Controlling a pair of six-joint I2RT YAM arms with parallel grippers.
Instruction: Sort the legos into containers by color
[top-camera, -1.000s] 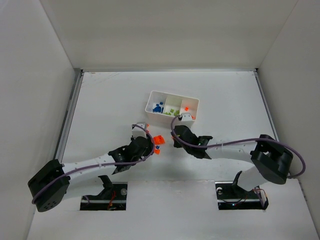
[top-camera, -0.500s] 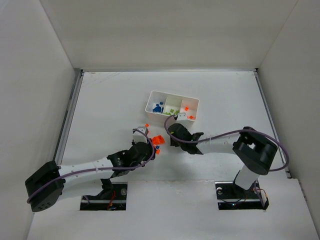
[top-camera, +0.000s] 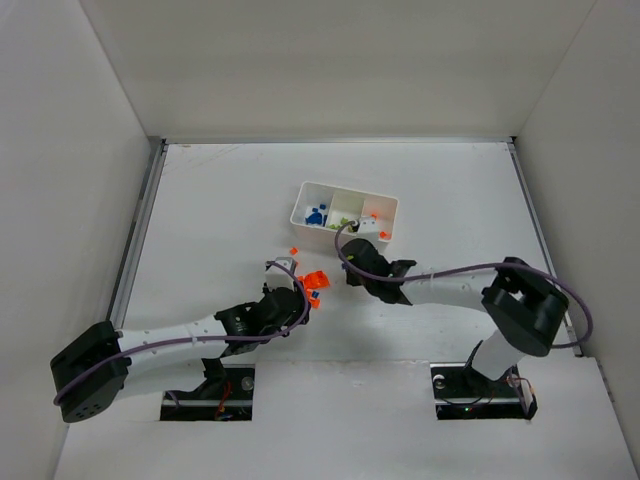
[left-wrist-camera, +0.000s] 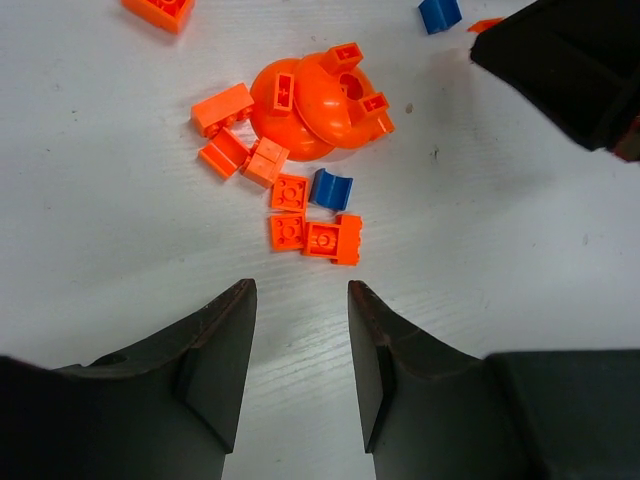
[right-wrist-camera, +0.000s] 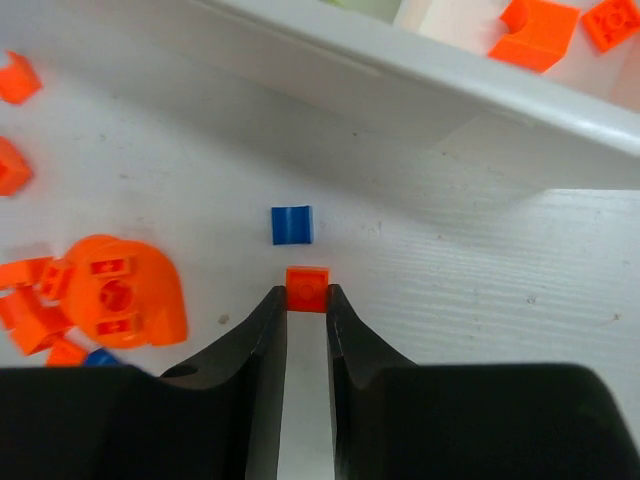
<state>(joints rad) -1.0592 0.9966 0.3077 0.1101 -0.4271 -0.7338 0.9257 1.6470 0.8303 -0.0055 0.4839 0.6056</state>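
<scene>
Near the desk's (top-camera: 220, 200) middle in the overhead view, the loose legos lie in a small pile, with the white tray (top-camera: 352, 190) at about 1 o'clock from them. Its three compartments hold blue bricks at 9 o'clock, green in the middle and orange at 3 o'clock.

From the left wrist, the left claw (left-wrist-camera: 300, 290) is released, its jaws apart with only bare desk between them. Just beyond its tips, toward 12 o'clock, is a cluster of small orange bricks (left-wrist-camera: 288, 231) with one blue brick (left-wrist-camera: 330, 187) among them. The large orange piece (left-wrist-camera: 315, 105) sits a little farther out at 12 o'clock. Another blue brick (left-wrist-camera: 438, 14) lies at 1 o'clock, beside the dark body of the other arm.

From the right wrist, the right claw (right-wrist-camera: 307, 295) is clenched narrowly on a small orange square brick (right-wrist-camera: 307, 288), pinched at the very fingertips and low against the desk. A blue brick (right-wrist-camera: 291, 225) lies just past it at 12 o'clock, apart from it and short of the tray's near wall. Orange bricks (right-wrist-camera: 540, 30) show inside the compartment at 1 o'clock. The large orange piece lies at 9 o'clock of the claw.
</scene>
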